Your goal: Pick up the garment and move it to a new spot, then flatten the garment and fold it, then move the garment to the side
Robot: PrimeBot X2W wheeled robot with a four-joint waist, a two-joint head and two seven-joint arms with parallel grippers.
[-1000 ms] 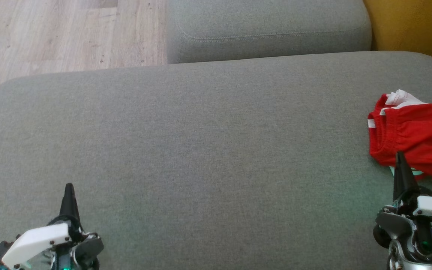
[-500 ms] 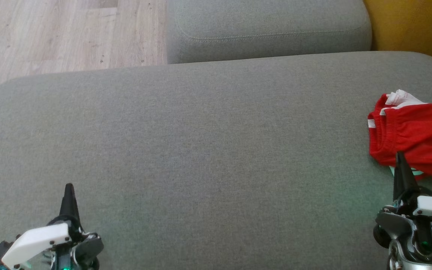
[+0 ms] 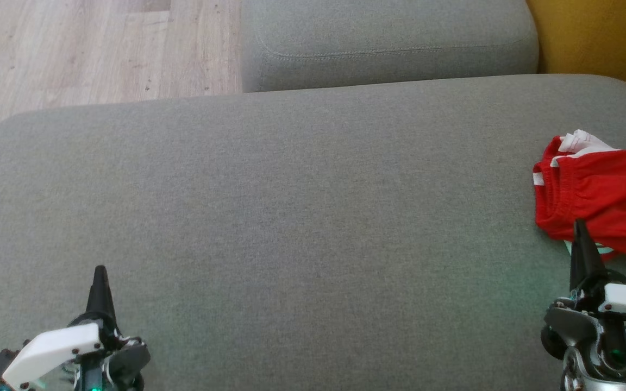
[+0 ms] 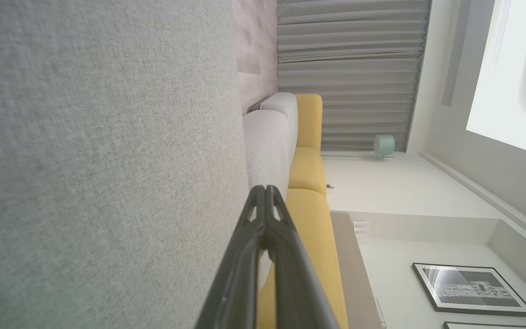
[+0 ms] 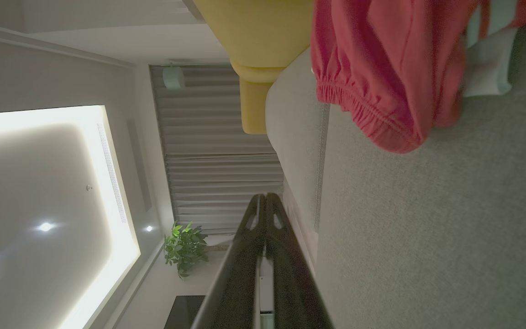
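Looking down from the head, one red garment [image 3: 601, 201] with white trim lies bunched at the far right edge of the big grey seat cushion [image 3: 302, 217], partly cut off by the frame. Two hands sit low in this view, the left hand [image 3: 99, 271] at lower left and the right hand [image 3: 580, 231] at lower right. Each has its two dark fingers pressed together into a single point, clenched on nothing. The right hand's tip shows against the garment's near edge; the left hand is well apart from it, over bare cushion. A second grey cushion [image 3: 389, 43] lies behind the first, with wood floor [image 3: 74, 49] to its left. Along the left wrist, the closed fingers point past the grey cushion toward a yellow sofa [image 4: 308, 201], a curtain [image 4: 349, 68], one lamp [image 4: 384, 145] and a framed picture [image 4: 470, 294]. Along the right wrist, the closed fingers lie beside the cushion, with the garment's gathered waistband ahead of the tips and apart from them. A pale piece of cloth [image 5: 489, 68] lies against the garment, and one green plant [image 5: 183, 249] stands beyond.
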